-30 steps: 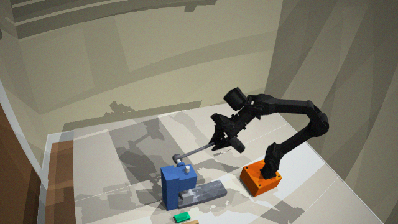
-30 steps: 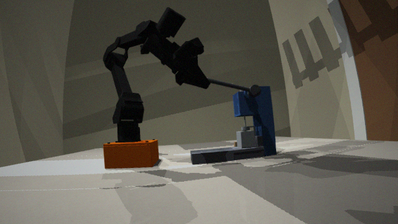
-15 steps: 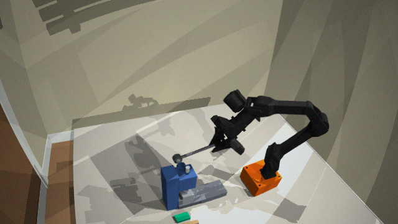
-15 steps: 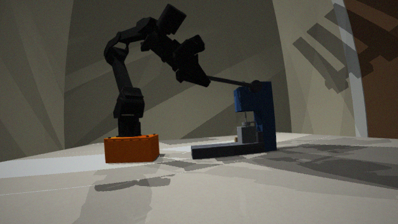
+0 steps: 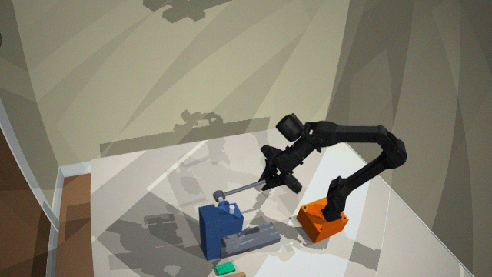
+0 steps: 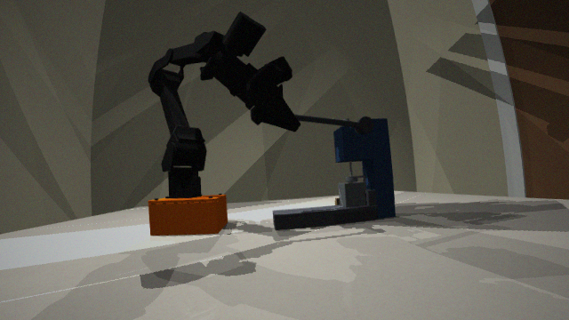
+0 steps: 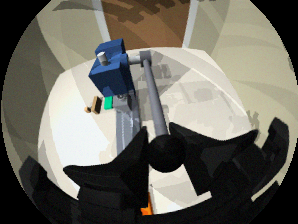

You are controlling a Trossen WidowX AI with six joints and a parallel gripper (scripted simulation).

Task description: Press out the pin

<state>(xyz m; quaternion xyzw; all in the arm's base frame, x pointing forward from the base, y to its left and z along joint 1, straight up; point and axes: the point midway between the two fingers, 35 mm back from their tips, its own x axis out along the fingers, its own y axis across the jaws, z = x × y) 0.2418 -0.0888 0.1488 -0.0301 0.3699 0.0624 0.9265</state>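
The blue press [image 5: 209,235] [image 6: 381,178] [image 7: 112,75] has a grey bed [image 5: 261,238] [image 6: 311,218] [image 7: 127,136]. The grey block [image 6: 352,195] [image 7: 121,103] sits upright on the bed beneath the press head. The thin punch [image 6: 351,169] reaches down to the block's top; whether the pin is still inside cannot be seen. The grey lever [image 5: 244,187] [image 6: 326,119] [image 7: 155,100] slants slightly upward from its pivot toward the arm. My gripper [image 5: 264,184] [image 6: 297,125] [image 7: 157,127] is shut on the lever's black ball knob [image 7: 166,153]. No cup can be made out.
A flat green piece [image 5: 225,268] [image 7: 108,103] and a tan piece [image 5: 235,275] [image 7: 96,105] lie beside the press. A smaller tan piece [image 7: 87,109] is near them. The orange arm base [image 5: 323,221] [image 6: 188,216] stands beyond the bed's free end.
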